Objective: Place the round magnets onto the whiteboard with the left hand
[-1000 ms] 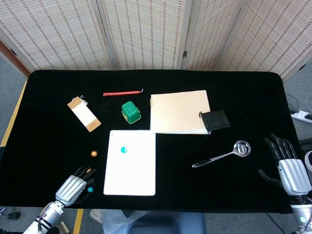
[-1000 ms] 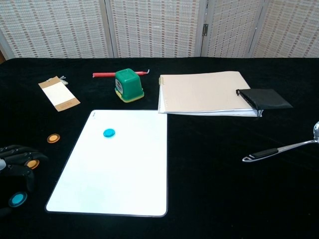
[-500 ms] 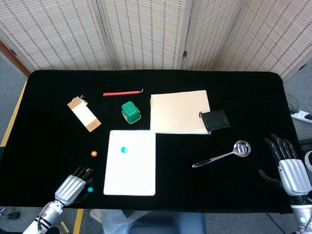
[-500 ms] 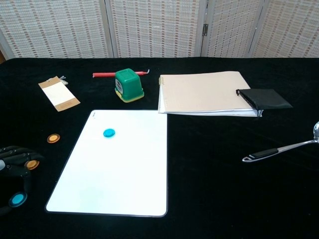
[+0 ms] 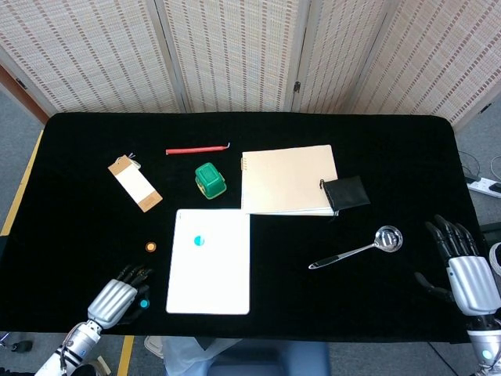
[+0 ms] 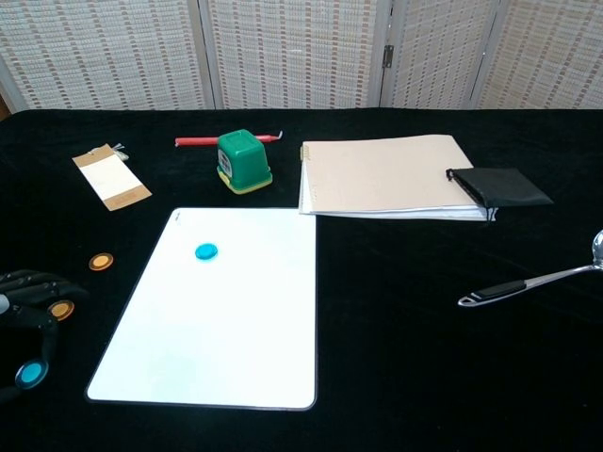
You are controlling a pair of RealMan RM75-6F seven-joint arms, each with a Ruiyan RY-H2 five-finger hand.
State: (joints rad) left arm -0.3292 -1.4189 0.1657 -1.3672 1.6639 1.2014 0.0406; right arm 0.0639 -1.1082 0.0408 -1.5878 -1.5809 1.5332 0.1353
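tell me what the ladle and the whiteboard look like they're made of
The ladle looks like polished metal, likely stainless steel: its bowl and stem shine silver with bright glints; the chest view shows a darker handle section. The whiteboard has a smooth, glossy white face with a thin pale rim; probably coated steel, since a blue magnet sits on it.

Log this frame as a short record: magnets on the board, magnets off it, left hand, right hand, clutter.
On board: one blue magnet on the whiteboard
Off board: orange magnet on the cloth; second orange magnet and second blue magnet at the left hand
Left hand: by those two; grip unclear
Right hand: open, idle
Clutter: notebook, spoon, green box
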